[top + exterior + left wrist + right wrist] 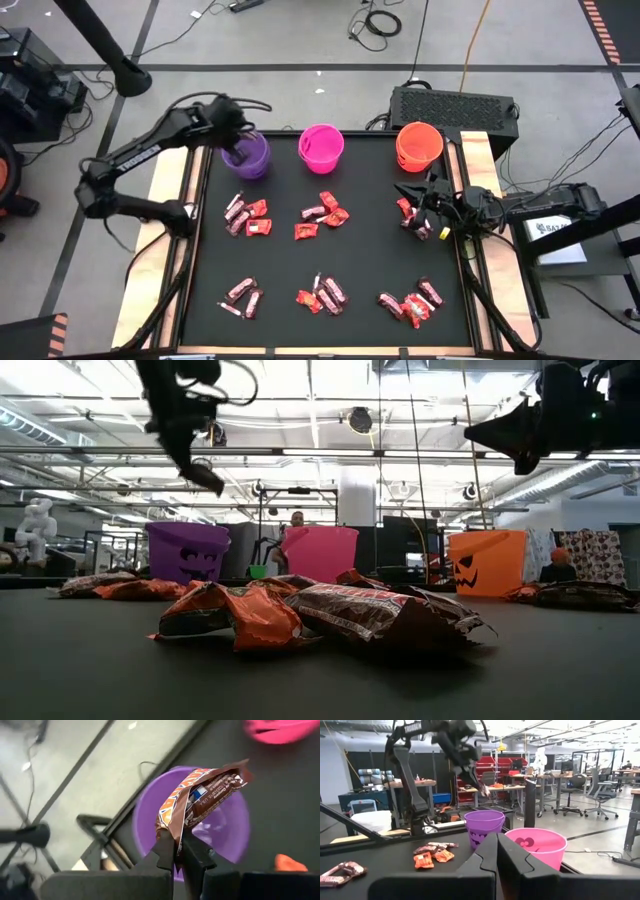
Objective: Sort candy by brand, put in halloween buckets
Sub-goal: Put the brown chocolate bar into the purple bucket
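Observation:
My left gripper [243, 140] hangs over the purple bucket [247, 155], shut on a brown candy bar [205, 795] with orange and white lettering. The same gripper [210, 480] shows high above the purple bucket [187, 550] in the low view. My right gripper [415, 205] is shut and holds nothing. It hovers above a small candy pile [408, 212] at the mat's right edge, just in front of the orange bucket [418, 145]. The pink bucket [321, 147] stands between the other two. All three stand upright on their bases along the far edge. My left gripper pinches the brown bar between its two fingers by one crimped end of the wrapper [172, 837]. The fingers [165, 852] point down at a slant. The bar is lifted clear and sticks out beyond the fingertips, over the purple bucket's opening [225, 835].
Several small piles of red-orange and maroon candies lie on the black mat: three in the middle row [246, 217] [322, 213] and three in the near row [243, 295] [322, 296] [410, 303]. A black box [455, 105] sits behind the orange bucket. Wooden rails [170, 190] border the mat.

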